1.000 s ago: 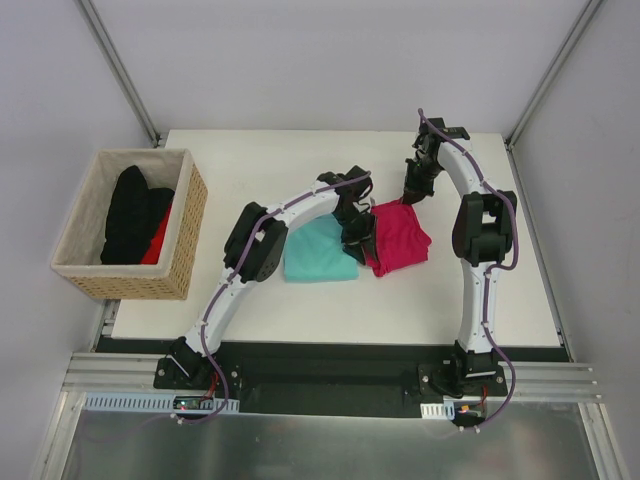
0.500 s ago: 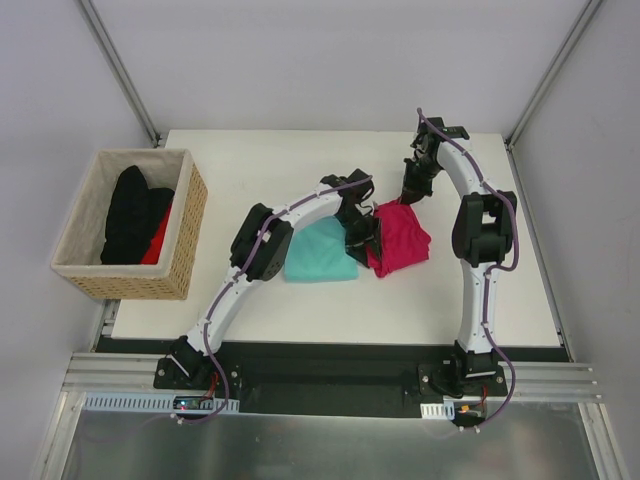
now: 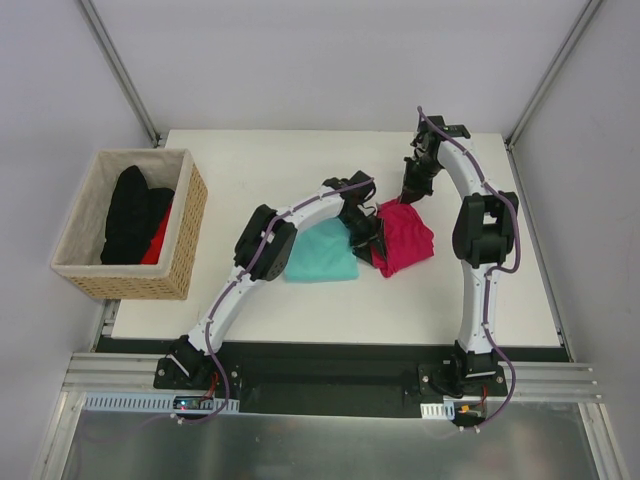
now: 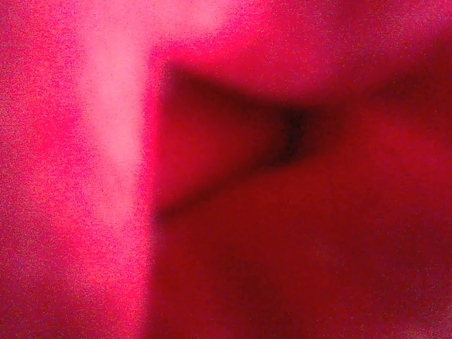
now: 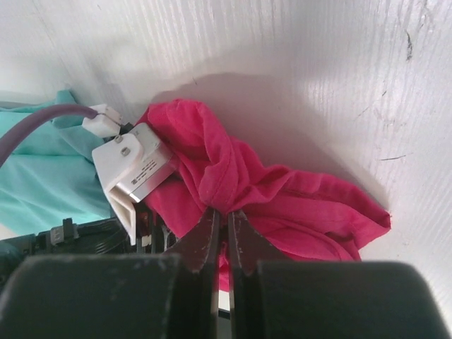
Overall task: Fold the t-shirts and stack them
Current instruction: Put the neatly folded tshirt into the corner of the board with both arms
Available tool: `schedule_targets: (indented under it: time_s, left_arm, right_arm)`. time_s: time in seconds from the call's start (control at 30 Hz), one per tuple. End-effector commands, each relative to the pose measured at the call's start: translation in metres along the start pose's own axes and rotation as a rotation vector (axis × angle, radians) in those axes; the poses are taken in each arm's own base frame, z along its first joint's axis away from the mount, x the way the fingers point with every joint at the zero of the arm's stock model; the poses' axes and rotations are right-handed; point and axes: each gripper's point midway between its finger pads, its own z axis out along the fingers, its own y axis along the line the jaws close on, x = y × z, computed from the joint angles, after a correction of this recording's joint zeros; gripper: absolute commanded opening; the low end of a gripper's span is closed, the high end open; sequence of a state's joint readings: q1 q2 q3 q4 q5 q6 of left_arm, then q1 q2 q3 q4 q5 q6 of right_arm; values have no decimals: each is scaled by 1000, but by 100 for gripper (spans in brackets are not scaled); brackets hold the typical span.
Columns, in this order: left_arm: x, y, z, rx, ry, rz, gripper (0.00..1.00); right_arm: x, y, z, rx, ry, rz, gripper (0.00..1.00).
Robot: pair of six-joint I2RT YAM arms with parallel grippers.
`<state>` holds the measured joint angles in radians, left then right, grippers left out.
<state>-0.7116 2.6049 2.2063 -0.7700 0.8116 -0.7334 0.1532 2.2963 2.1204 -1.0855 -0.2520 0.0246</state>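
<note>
The teal t-shirt (image 3: 320, 252) lies folded in the middle of the table (image 3: 250, 170). Right beside it is the bunched magenta-pink t-shirt (image 3: 405, 240). My right gripper (image 3: 411, 194) is shut on a fold at the pink shirt's far edge (image 5: 226, 212); the cloth (image 5: 304, 205) hangs crumpled from the pinch. My left gripper (image 3: 365, 234) is pushed into the pink shirt's left side, between the two shirts. In the left wrist view pink cloth (image 4: 282, 247) fills the whole frame and hides the fingers. Its white wrist housing (image 5: 131, 166) shows in the right wrist view, beside the teal shirt (image 5: 42, 176).
A wicker basket (image 3: 190, 215) stands at the table's left edge, holding black and red clothes (image 3: 135, 215). Frame posts rise at the far corners.
My left gripper has pressed a little further right into the pink shirt, and the shirt's right edge has shifted slightly right. The right gripper has held its place.
</note>
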Motion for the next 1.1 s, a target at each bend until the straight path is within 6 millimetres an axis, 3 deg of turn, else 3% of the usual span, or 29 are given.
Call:
schedule_targets:
  time_s: [0.0, 0.7, 0.8, 0.87, 1.07]
  left_arm:
    - [-19, 34, 24, -73, -34, -45, 37]
    - [-11, 56, 21, -134, -80, -98, 14]
    - [-10, 59, 22, -141, -78, -105, 9]
    - [-8, 61, 23, -143, -74, -107, 0]
    - [-9, 59, 14, -142, -93, -107, 0]
  right_arm:
    - [7, 18, -38, -43, -35, -22, 1]
    - [6, 23, -47, -55, -54, -28, 1]
    - [6, 24, -50, -56, -58, -31, 1]
    - [5, 24, -50, -57, -61, -32, 1]
    - [4, 25, -51, -63, -67, -29, 1]
